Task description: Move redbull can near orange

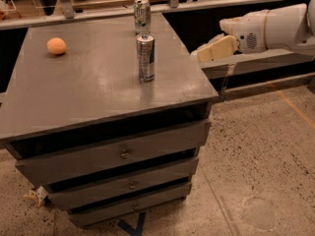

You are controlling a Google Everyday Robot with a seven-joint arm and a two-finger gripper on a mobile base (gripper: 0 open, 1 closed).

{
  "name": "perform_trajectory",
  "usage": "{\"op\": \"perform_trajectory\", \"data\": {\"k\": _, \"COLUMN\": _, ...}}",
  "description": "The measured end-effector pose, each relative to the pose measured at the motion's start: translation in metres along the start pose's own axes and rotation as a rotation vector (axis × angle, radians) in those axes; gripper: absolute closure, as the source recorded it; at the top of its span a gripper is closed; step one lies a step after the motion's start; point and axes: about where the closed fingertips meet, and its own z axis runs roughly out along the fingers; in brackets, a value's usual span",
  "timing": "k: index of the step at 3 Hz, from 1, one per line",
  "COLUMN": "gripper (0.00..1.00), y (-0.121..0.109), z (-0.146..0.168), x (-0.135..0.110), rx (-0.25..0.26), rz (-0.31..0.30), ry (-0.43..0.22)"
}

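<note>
Gripper [204, 52] right of table [98, 90], empty, how wide unclear. Grab redbull can [145, 58] mid-body: likely light, slick, easy to dent.

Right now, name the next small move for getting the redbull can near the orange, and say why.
Probably swing the gripper toward the redbull can: it hangs beyond the right edge of the cabinet, apart from the can, which stands upright mid-top; the orange lies far left in the view.
</note>
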Motion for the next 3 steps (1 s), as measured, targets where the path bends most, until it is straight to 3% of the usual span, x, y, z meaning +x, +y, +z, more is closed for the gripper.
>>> {"op": "perform_trajectory", "data": {"k": 1, "gripper": 0.00, "y": -0.001, "z": 0.030, "x": -0.001, "rx": -0.032, "rz": 0.030, "ry": -0.035}}
{"op": "perform_trajectory", "data": {"k": 3, "gripper": 0.00, "y": 0.019, "z": 0.092, "x": -0.021, "rx": -0.217, "rz": 0.037, "ry": -0.155}}
